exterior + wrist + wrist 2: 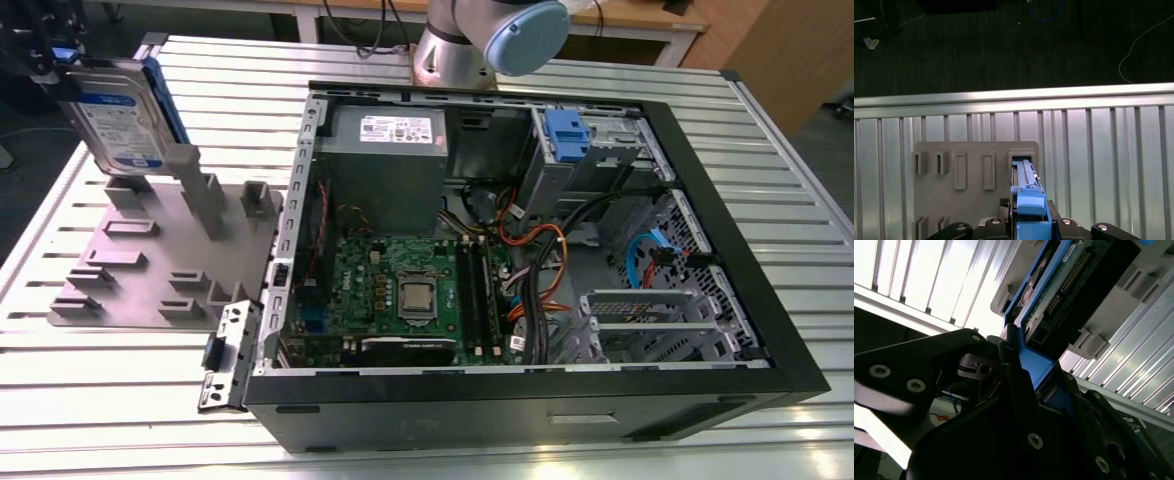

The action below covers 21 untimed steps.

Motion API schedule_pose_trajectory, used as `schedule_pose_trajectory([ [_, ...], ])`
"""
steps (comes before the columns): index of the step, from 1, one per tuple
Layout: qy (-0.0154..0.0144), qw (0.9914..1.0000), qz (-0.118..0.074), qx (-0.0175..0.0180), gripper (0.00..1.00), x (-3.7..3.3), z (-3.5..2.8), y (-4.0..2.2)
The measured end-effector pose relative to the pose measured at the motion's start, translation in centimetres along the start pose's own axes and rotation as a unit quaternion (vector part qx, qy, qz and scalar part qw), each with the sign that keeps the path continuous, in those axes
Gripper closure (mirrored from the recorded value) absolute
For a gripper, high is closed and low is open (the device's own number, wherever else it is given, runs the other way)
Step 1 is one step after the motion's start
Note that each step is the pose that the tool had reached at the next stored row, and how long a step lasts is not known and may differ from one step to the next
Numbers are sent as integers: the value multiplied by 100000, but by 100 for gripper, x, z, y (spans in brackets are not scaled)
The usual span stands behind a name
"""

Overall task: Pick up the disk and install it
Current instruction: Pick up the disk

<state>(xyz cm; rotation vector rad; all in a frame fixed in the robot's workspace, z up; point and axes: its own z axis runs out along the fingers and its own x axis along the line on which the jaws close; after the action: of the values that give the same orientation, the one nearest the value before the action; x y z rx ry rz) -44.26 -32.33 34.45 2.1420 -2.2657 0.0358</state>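
Arm (454, 50): one, grey, blue-capped joint. Tool (1026, 367): clamped on the disk (123, 115) at its blue rail, pointing downward.

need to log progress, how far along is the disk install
Done: the gripper is shut on the disk by its blue rail. In hand: the disk, upright at the grey holder, outside the computer case. Left: the whole install.
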Motion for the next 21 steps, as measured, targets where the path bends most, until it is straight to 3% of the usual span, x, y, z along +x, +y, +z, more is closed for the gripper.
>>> schedule_pose_trajectory([
  [21,-2,100000,2,9,63,3,-84,0],
])
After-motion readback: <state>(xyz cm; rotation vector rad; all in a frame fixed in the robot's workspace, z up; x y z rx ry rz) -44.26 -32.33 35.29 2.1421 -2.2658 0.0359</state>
